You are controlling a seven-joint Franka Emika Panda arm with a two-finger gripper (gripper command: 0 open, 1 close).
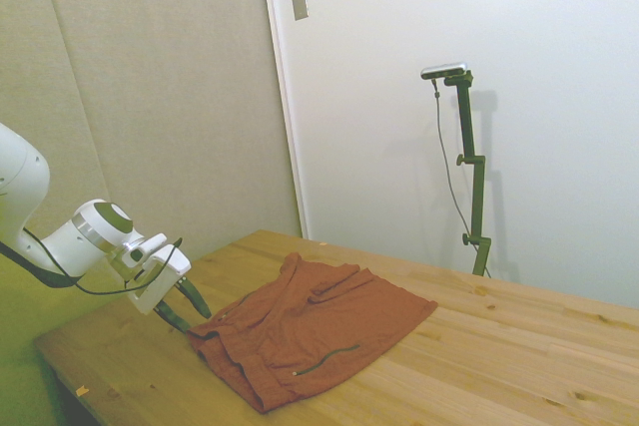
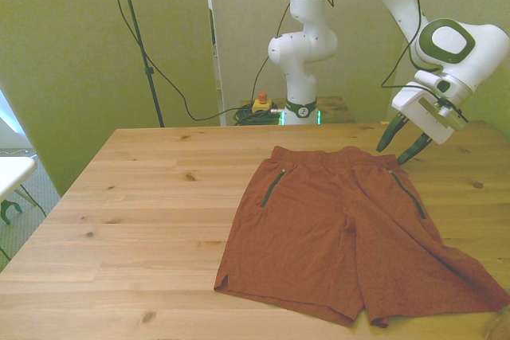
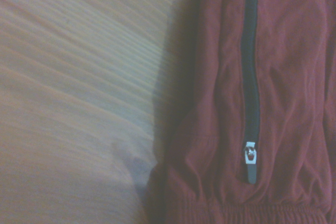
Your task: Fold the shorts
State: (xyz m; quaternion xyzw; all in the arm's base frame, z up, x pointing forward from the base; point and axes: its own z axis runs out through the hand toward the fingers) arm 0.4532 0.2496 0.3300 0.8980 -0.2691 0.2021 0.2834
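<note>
Shorts (image 2: 351, 236) lie flat on table (image 2: 143, 220); hand (image 2: 403, 142) spread, seemingly just above waistband.

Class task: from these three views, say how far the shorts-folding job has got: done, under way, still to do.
Done: nothing; the shorts lie spread flat on the wooden table, unfolded. Under way: the gripper hangs open by the waistband corner nearest it, above the zippered pocket, holding nothing. Left: grasping and every fold.
</note>
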